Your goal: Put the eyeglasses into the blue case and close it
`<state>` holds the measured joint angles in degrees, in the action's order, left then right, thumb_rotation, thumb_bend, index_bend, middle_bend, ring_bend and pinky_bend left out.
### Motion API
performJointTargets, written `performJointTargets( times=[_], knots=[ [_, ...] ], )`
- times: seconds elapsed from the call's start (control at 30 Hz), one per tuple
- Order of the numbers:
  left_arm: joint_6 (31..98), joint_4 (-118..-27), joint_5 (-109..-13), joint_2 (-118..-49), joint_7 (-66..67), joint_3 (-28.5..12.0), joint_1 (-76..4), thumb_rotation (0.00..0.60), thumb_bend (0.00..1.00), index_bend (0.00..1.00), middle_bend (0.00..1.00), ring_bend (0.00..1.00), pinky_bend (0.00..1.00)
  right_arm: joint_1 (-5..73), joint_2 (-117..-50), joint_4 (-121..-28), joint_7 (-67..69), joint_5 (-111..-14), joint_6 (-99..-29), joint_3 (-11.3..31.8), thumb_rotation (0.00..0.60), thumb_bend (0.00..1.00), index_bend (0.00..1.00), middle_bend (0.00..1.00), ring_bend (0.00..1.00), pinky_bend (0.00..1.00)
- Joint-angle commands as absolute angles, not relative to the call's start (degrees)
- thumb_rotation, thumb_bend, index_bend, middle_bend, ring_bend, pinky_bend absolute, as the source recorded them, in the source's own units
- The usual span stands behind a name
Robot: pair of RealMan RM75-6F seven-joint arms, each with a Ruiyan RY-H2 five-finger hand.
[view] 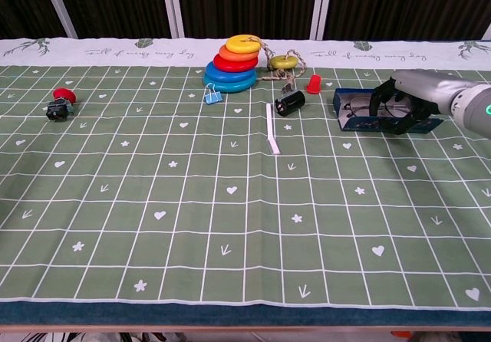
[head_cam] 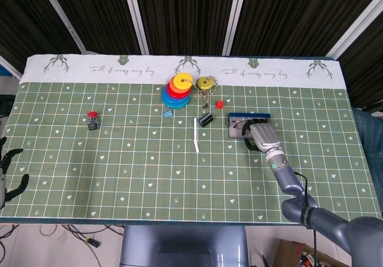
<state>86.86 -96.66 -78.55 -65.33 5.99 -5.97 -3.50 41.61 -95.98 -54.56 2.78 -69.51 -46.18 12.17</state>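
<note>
**Right hand at the open blue case**

Head view: the right hand [head_cam: 258,134] lies over the open blue case [head_cam: 238,126], fingers curled down into it; whether they grip anything cannot be told. The left hand [head_cam: 7,170] hangs at the table edge, fingers spread.

Chest view: the eyeglasses [view: 360,110] lie inside the case.
</note>
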Motion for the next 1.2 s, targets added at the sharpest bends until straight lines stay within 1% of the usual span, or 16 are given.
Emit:
performJointTargets(
  times=[0.03, 0.13, 0.37, 0.47, 0.53, 0.67, 0.97, 1.2],
  knots=[
    [86.9, -96.7, -78.5, -65.3, 6.0, -5.9, -3.5, 0.6, 0.34, 0.24, 0.0, 0.0, 0.0, 41.6, -95.9, -54.7, 2.8, -69.4, -46.2, 12.2, 0.6, 0.51, 0.49, 0.31, 0.22, 0.2],
    [86.8, -96.7, -78.5, -65.3, 5.9, -6.0, -3.5, 0.6, 0.34, 0.24, 0.0, 0.0, 0.0, 41.5, -95.9, -54.9, 2.9, -69.2, -46.4, 12.5, 0.6, 0.45, 0.49, 0.31, 0.22, 0.2],
    [86.8, -96.7, -78.4, -65.2, 5.8, -6.0, -3.4, 0.6, 0.34, 0.24, 0.0, 0.0, 0.0, 41.6, -95.8, -55.6, 2.6, -68.4, -46.0, 12.8, 0.6, 0.4, 0.52, 0.31, 0.22, 0.2],
    [86.9, -96.7, -78.4, -65.3, 5.9, -6.0, -3.5, 0.6, 0.34, 0.24, 0.0, 0.0, 0.0, 41.6, -95.7, -55.9, 2.6, -68.5, -46.2, 12.9, 0.6, 0.4, 0.54, 0.31, 0.22, 0.2],
    [86.9, -96.7, -78.4, -65.3, 5.9, -6.0, -3.5, 0.6, 0.34, 0.24, 0.0, 0.0, 0.0, 41.6, -95.7, -56.1, 2.4, -68.5, -46.4, 12.9, 0.6, 0.4, 0.55, 0.31, 0.22, 0.2],
    [86.9, -96.7, -78.4, -65.3, 6.0, -6.0, -3.5, 0.6, 0.34, 0.24, 0.0, 0.0, 0.0, 41.7, -95.7, -56.4, 2.3, -68.6, -46.6, 13.0, 0.6, 0.45, 0.56, 0.31, 0.22, 0.2],
    [86.9, -96.7, -78.4, -65.3, 6.1, -6.0, -3.5, 0.6, 0.34, 0.25, 0.0, 0.0, 0.0, 42.0, -96.1, -56.6, 2.2, -68.8, -47.0, 13.2, 0.6, 0.51, 0.57, 0.31, 0.22, 0.2],
    [86.9, -96.7, -78.4, -65.3, 6.1, -6.0, -3.4, 0.6, 0.34, 0.25, 0.0, 0.0, 0.0, 42.2, -96.4, -56.3, 2.3, -68.6, -46.8, 13.3, 0.6, 0.51, 0.58, 0.31, 0.22, 0.2]
  ],
)
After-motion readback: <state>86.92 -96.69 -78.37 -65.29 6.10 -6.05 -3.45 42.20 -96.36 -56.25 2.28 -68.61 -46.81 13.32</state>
